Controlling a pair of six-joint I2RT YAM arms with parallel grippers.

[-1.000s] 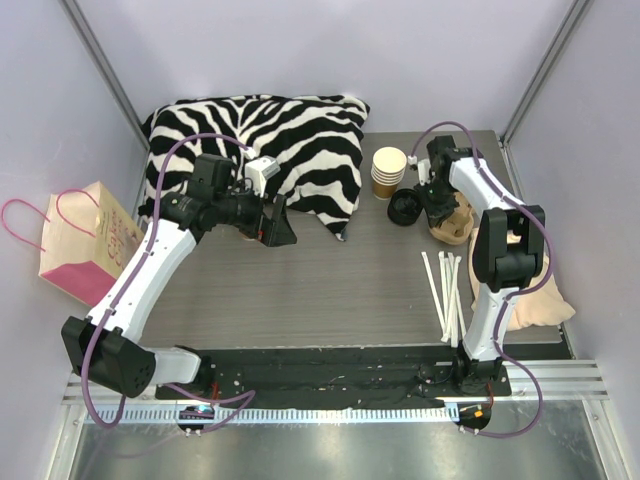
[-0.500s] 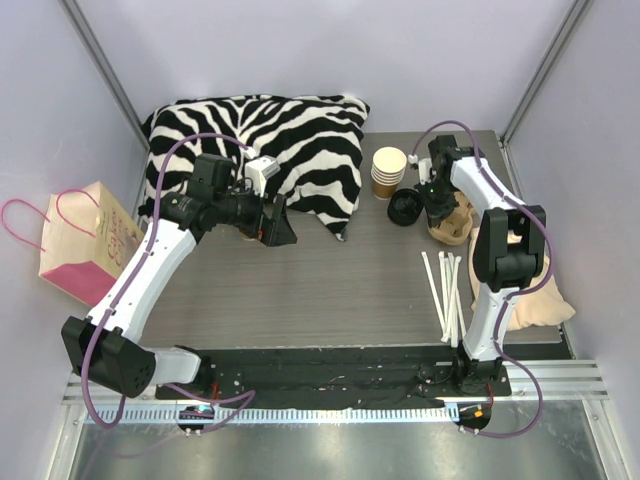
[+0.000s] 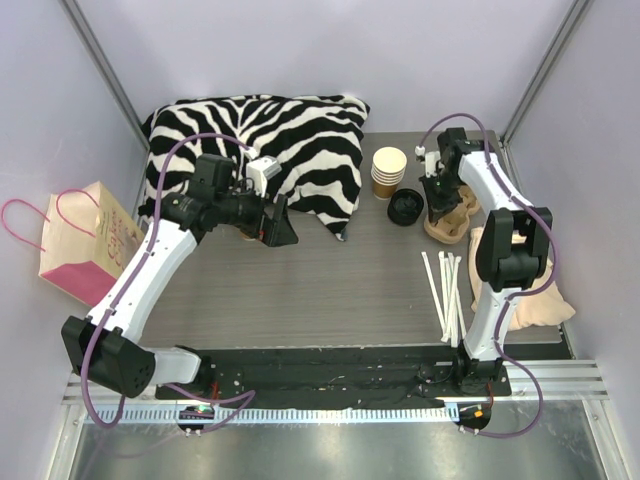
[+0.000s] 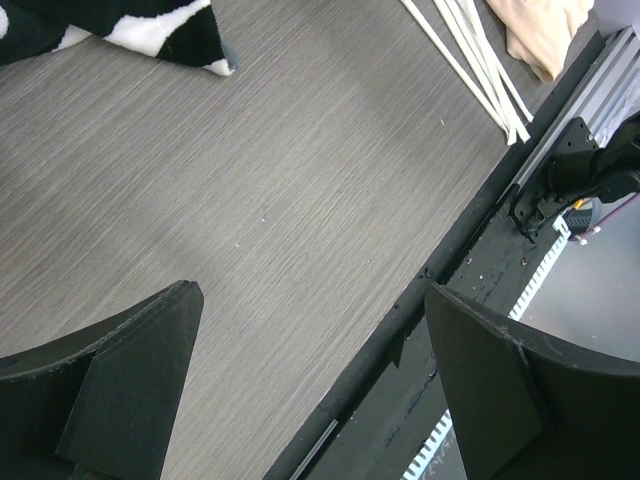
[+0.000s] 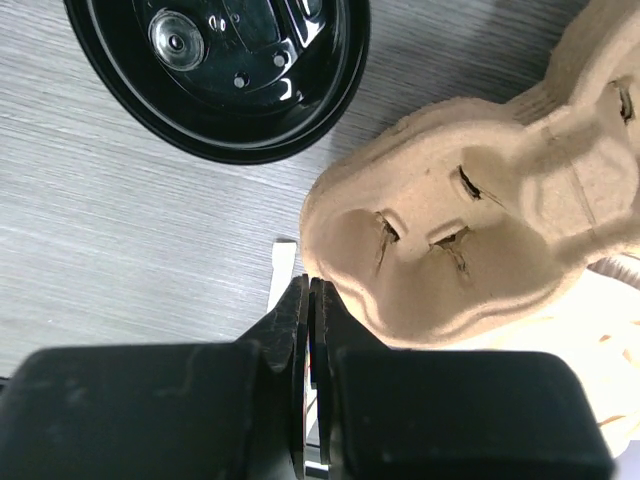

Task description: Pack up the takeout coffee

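The takeout coffee does not show plainly. Only a brown sliver (image 3: 246,234) peeks out under the left wrist, and I cannot tell what it is. My left gripper (image 3: 276,222) (image 4: 310,295) hangs open over bare table in front of the zebra pillow, with nothing between its fingers. My right gripper (image 3: 437,196) (image 5: 310,282) is shut, its tips pressed together right at the rim of the moulded pulp cup carrier (image 3: 449,222) (image 5: 470,250). No part of the carrier shows between the jaws. The carrier's wells are empty.
A black lid (image 3: 405,208) (image 5: 220,70) lies left of the carrier, with a stack of lidless paper cups (image 3: 388,172) behind it. White straws (image 3: 447,290) (image 4: 465,50) and beige cloth (image 3: 535,295) lie right. Zebra pillow (image 3: 290,140) at back, paper bag (image 3: 88,245) far left.
The right gripper has closed and shifted slightly back and to the right by the carrier's rim. The left arm has not moved.
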